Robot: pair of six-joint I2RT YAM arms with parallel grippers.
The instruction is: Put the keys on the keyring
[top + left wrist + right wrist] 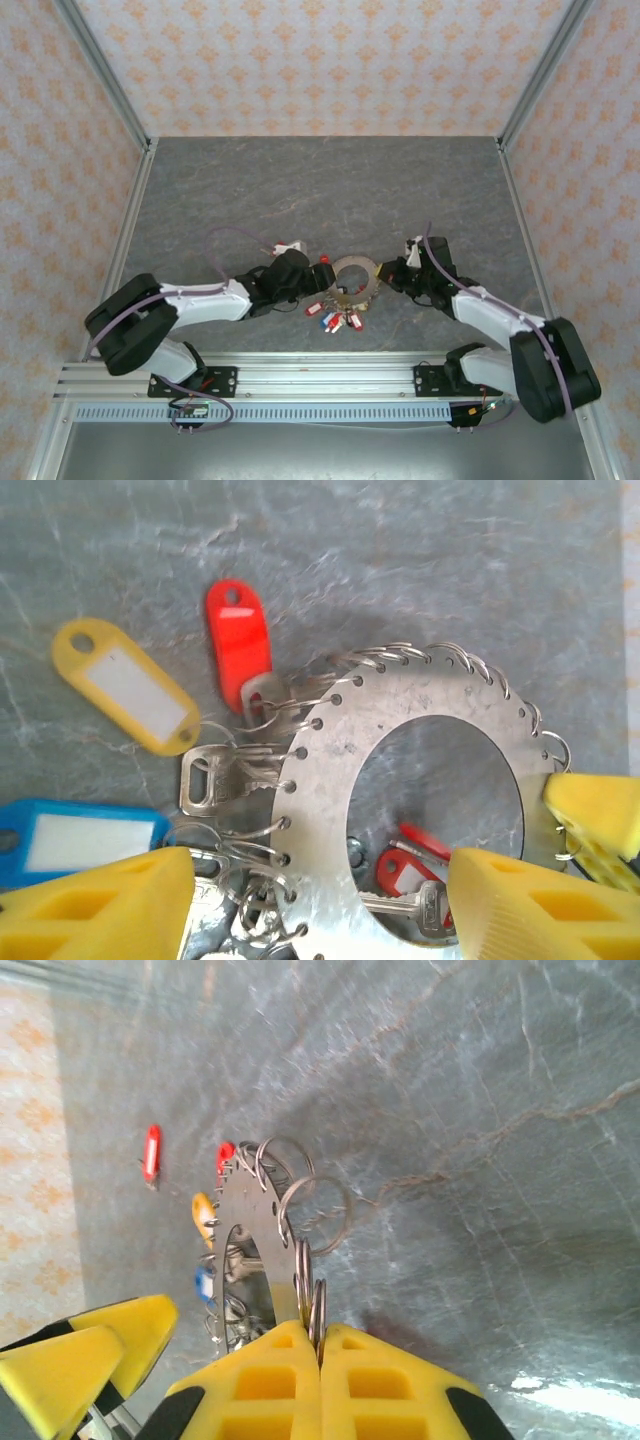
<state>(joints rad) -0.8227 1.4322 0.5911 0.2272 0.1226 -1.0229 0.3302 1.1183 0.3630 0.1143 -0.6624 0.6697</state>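
Two end effectors meet at the keyring (400,705): right end effector (320,1355) clamps its rim, left end effector (315,905) gapes wide over it; keys (212,780) hang from its holes.

I see a grey table (300,190) marbled with pale veins, and cream walls (320,60) patterned with orange floral motifs. The keyring (370,710) is pale silver metal, and so are the keys (215,780). There is a red tag (238,640), a yellow tag (125,685) with a white label, and a blue tag (80,840) with a white label. My left gripper (318,900) and right gripper (320,1360) have bright yellow fingers (270,1390), the right's edged in black. The arms (200,300) are white and black.
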